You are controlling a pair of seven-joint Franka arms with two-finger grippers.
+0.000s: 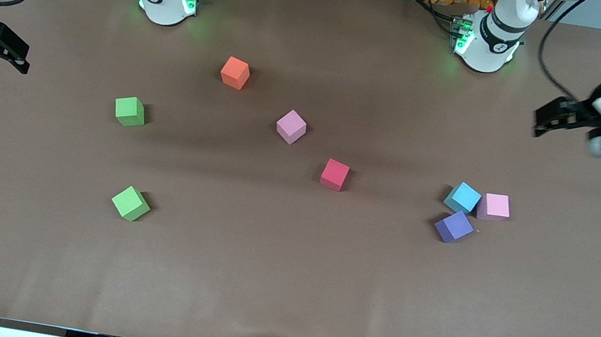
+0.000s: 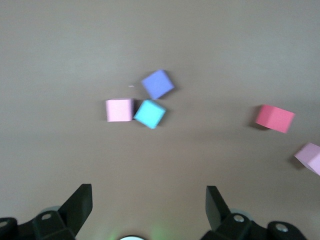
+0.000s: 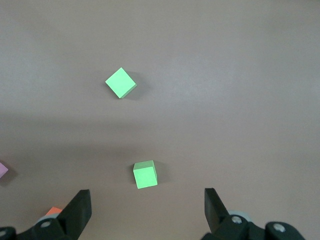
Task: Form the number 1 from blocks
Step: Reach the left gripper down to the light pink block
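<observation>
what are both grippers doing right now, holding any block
left gripper: open, empty, above the table's left-arm end.
right gripper: open, empty.

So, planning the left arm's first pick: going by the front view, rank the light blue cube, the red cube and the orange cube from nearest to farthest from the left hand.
1. Light blue cube, at the left hand's end of the table.
2. Red cube, mid-table.
3. Orange cube, toward the right arm's base.

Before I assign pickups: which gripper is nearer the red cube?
Left. The left gripper hangs open over the table's left-arm end; the right gripper, open, is at the right-arm end, farther from the red cube.
</observation>
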